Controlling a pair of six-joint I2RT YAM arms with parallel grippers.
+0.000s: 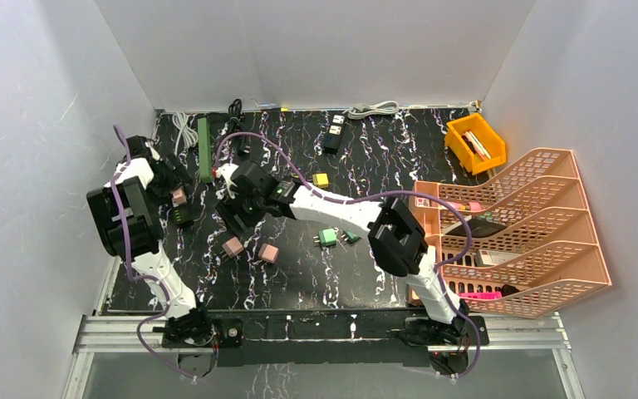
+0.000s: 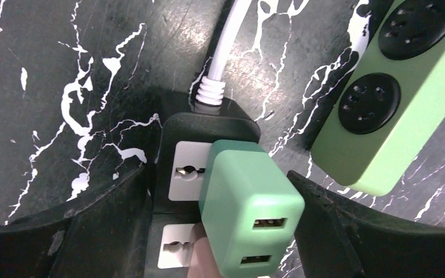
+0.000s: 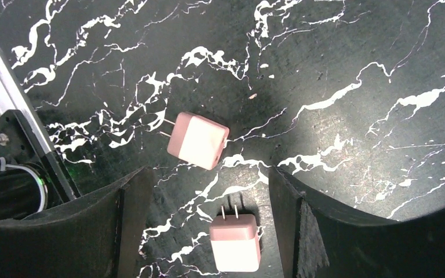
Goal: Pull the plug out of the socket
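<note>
**A:** Where's the plug?
**B:** One green plug (image 2: 249,208), two USB ports on its face, seated in the black socket strip (image 2: 208,124) near the left edge of the desk (image 1: 382,166). One white cable (image 2: 223,52) exits the end of the strip. A pink bit (image 2: 200,260) shows just under the plug, can't tell what it is.
**A:** Left jaws?
**B:** Left gripper (image 2: 217,194) is spread, one finger on each side of the plug, not clamped on it.
**A:** Right?
**B:** Right gripper (image 3: 208,191) is spread too and holds nothing. It hangs over two pink plugs (image 3: 198,141) lying loose toward the near edge, left of centre.
**A:** Anything else?
**B:** One green power strip (image 2: 394,87) just beside the socket strip. One yellow plug (image 1: 321,179) mid-desk, one black power strip (image 1: 334,133) by the far edge, one yellow bin (image 1: 475,143) in the far right corner.
</note>
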